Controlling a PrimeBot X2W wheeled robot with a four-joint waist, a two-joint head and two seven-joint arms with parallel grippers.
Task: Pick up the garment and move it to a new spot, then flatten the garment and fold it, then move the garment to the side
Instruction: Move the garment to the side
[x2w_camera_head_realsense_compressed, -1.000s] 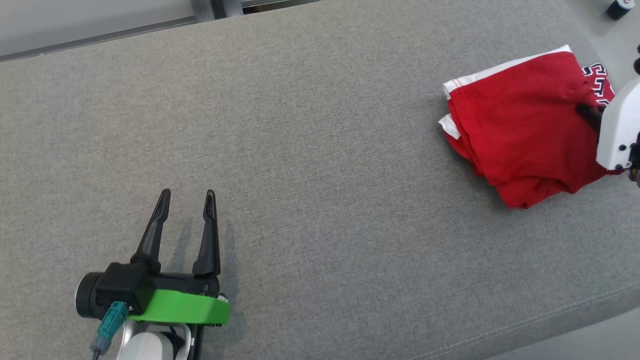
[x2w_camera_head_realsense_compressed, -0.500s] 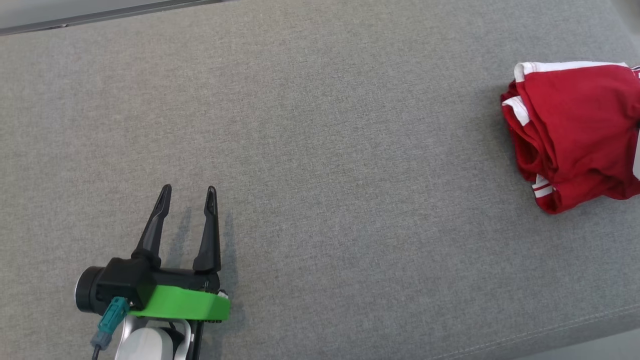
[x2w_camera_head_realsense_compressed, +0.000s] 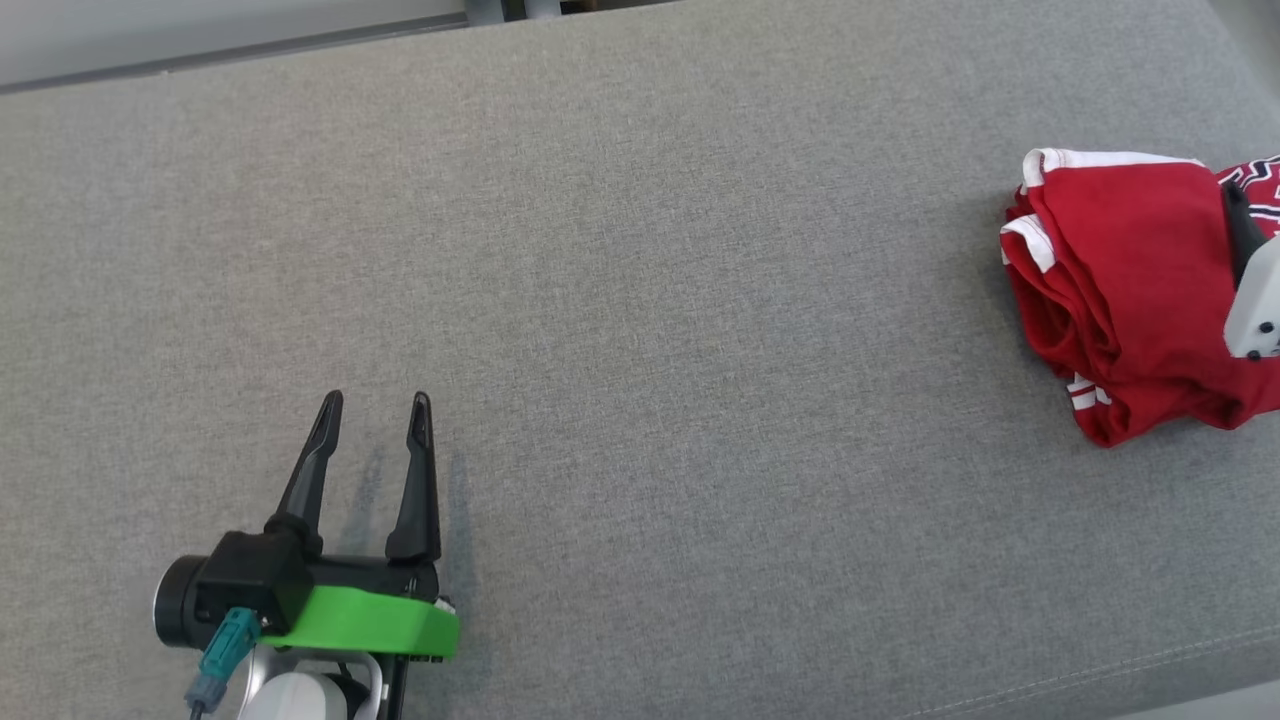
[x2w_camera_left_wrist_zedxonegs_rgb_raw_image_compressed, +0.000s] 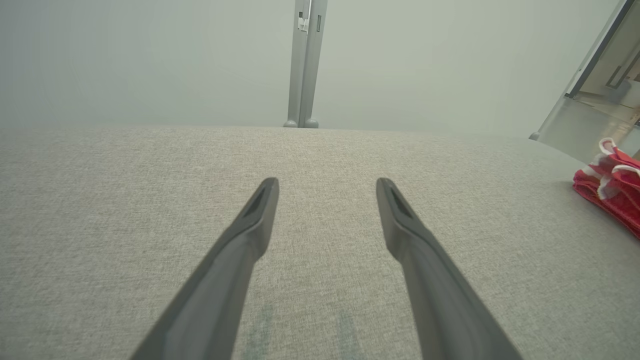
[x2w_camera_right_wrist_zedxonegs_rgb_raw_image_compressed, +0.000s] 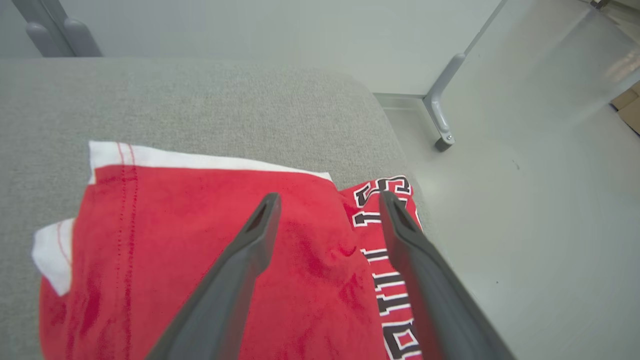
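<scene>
Both the left pincer and right pincer have fingers spread apart.

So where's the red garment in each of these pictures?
Head view: the garment lies at the far right edge, about mid-height.
Left wrist view: the garment is a red strip at the right edge, mid-height.
Right wrist view: the garment fills the lower centre and left, behind the right gripper.
Shared landmark: the grey pad it lies on, near the pad's right end.
</scene>
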